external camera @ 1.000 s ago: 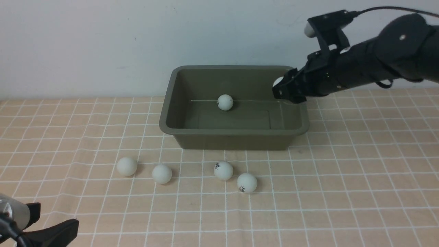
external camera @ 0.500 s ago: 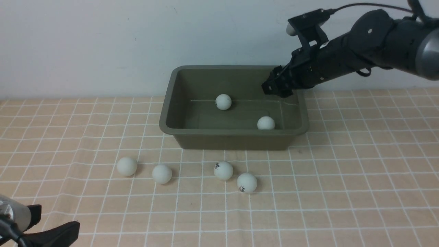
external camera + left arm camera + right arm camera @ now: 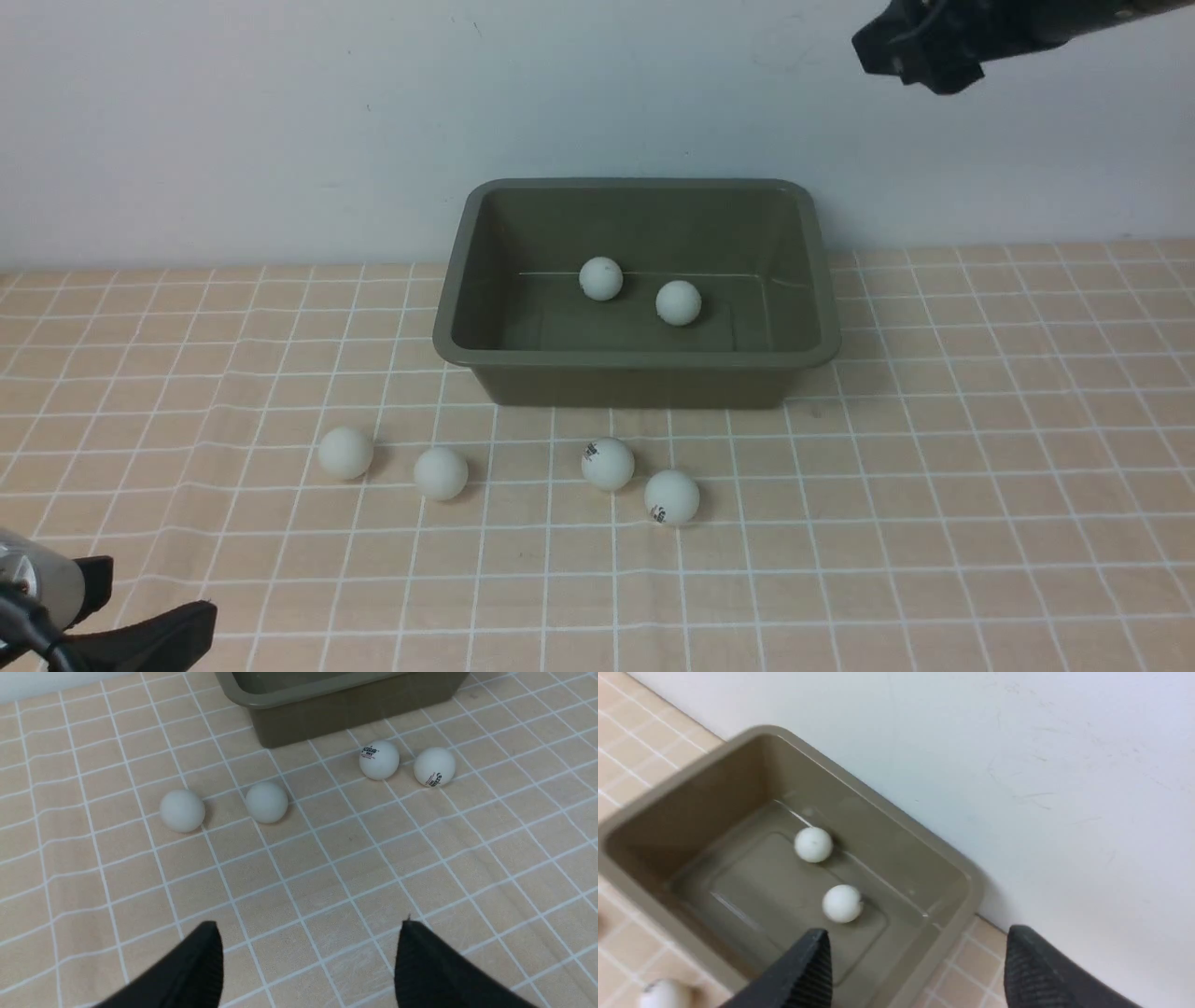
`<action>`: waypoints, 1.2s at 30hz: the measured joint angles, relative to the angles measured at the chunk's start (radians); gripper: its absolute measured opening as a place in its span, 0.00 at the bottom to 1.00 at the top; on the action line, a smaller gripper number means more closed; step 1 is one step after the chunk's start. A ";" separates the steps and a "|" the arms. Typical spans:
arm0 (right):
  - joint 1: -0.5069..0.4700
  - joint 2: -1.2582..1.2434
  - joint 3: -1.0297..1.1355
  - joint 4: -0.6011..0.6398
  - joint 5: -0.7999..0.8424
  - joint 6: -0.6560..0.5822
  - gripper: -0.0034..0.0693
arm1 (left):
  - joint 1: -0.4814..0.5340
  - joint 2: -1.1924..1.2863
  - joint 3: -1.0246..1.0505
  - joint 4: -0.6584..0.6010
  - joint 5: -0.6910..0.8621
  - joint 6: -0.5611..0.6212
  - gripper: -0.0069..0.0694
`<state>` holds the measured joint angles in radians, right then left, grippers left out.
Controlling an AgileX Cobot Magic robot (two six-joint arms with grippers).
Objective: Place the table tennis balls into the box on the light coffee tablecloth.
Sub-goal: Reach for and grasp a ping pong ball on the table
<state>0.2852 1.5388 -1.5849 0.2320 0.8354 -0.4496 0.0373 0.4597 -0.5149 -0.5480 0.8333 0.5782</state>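
The dark olive box (image 3: 635, 385) sits on the light coffee tablecloth (image 3: 887, 560), near its far edge, with two white balls inside: one ball around the middle (image 3: 600, 279), the other (image 3: 678, 302) a little to its right and nearer, the two apart; four more lie on the cloth nearer than the box, a pair to the left, (image 3: 345, 454) and (image 3: 441, 473), and a pair in front of it, (image 3: 608, 464) and (image 3: 672, 497); the left jaws (image 3: 308, 956) are spread with nothing between them, at the near left; the right jaws (image 3: 920, 961) are spread and empty too, raised beyond the box's far right corner, in front of the pale wall (image 3: 233, 131)
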 joint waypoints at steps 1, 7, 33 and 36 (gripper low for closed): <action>0.006 -0.008 0.013 0.017 0.013 0.002 0.67 | 0.000 0.000 0.000 0.000 0.000 0.001 0.63; 0.086 -0.015 0.153 0.055 0.041 0.033 0.67 | 0.000 0.000 0.000 0.000 0.000 0.001 0.63; 0.302 0.168 0.569 0.000 -0.359 0.117 0.68 | 0.000 0.000 0.000 0.001 0.078 0.008 0.63; 0.302 0.196 0.569 0.031 -0.376 0.092 0.68 | 0.000 0.000 0.000 0.002 0.078 0.008 0.63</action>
<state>0.5873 1.7351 -1.0160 0.2634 0.4595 -0.3578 0.0373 0.4597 -0.5149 -0.5457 0.9117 0.5863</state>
